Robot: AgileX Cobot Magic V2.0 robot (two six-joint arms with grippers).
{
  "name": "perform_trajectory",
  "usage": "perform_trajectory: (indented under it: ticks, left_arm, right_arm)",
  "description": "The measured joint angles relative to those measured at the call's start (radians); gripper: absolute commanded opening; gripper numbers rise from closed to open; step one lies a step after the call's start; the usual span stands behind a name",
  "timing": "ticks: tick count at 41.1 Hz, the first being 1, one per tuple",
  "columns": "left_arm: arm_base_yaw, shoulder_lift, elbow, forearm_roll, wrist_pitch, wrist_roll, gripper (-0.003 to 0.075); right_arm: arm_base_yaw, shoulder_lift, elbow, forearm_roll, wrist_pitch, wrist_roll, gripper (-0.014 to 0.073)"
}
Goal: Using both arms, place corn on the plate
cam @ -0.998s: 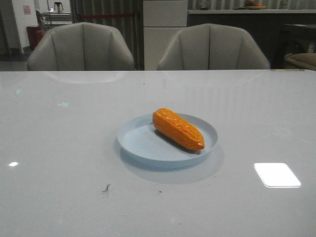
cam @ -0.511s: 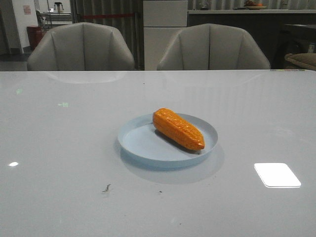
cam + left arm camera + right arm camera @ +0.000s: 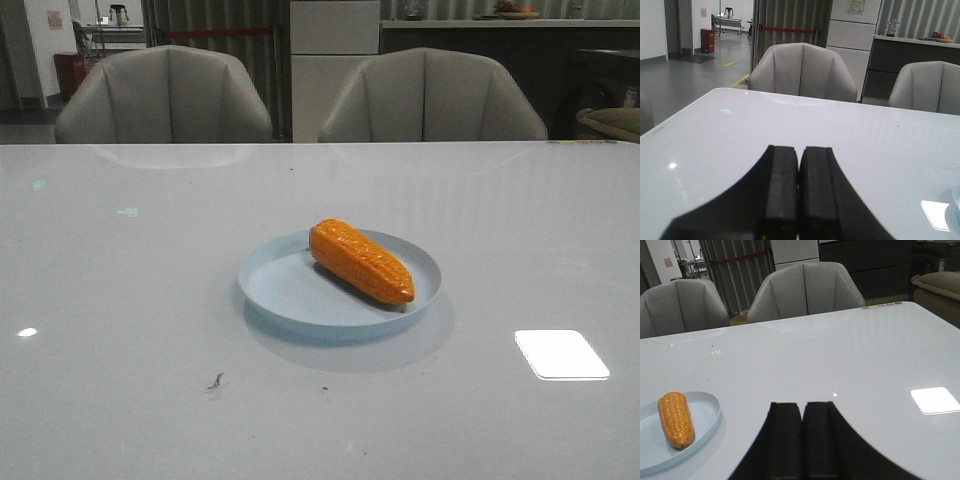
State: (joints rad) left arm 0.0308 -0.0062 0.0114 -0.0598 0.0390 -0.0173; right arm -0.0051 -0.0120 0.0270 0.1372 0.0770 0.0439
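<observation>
The orange corn [image 3: 361, 261] lies on the pale blue plate [image 3: 290, 290] in the middle of the white table, its tapered end toward the front right. The right wrist view shows the same corn [image 3: 675, 419] on the plate [image 3: 707, 412], well off to one side of my right gripper [image 3: 802, 406], which is shut and empty over bare tabletop. My left gripper [image 3: 798, 149] is also shut with nothing between its pads, far from the plate; only a sliver of the plate's rim [image 3: 956, 194] shows there. Neither gripper appears in the front view.
Two grey chairs [image 3: 165, 95] [image 3: 432, 97] stand behind the far table edge. A bright light reflection [image 3: 561, 354] lies on the table at the front right. A small dark speck [image 3: 215, 381] sits on the table in front of the plate.
</observation>
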Motion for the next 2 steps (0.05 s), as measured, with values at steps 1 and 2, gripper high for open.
perform_trajectory:
  ticks: [1,2]
  left_arm:
    - [0.0,0.0,0.0,0.0,0.0,0.0,0.0094]
    - [0.0,0.0,0.0,0.0,0.0,0.0,0.0094]
  right_arm:
    - [0.0,0.0,0.0,0.0,0.0,0.0,0.0046]
    - [0.0,0.0,0.0,0.0,0.0,0.0,0.0046]
